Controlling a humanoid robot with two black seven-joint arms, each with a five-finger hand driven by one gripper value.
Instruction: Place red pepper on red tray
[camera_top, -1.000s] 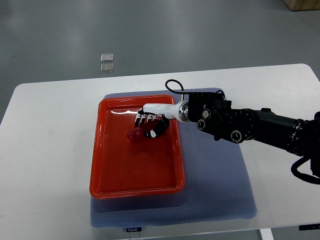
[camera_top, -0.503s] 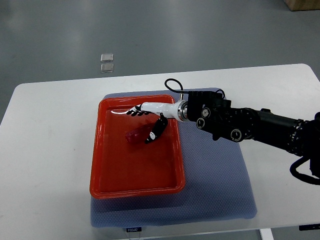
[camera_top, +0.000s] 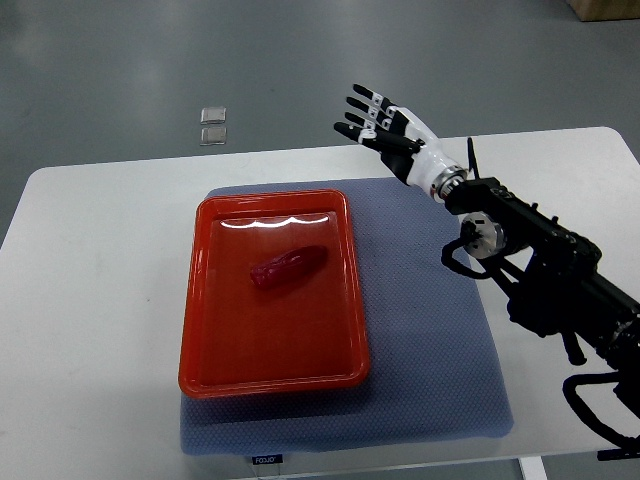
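Red pepper (camera_top: 288, 267) lying loose inside the red tray (camera_top: 272, 372), in its upper middle, long axis running from lower left to upper right. Right hand (camera_top: 385, 128) well apart from it — up and to the right, raised over the tabletop's (camera_top: 100, 300) far edge, fingers spread, holding nothing. No left arm in view. Tray resting on a blue mat (camera_top: 430, 340). Judged from this: placement looks complete — only 1 move likely left, drawing the arm away.
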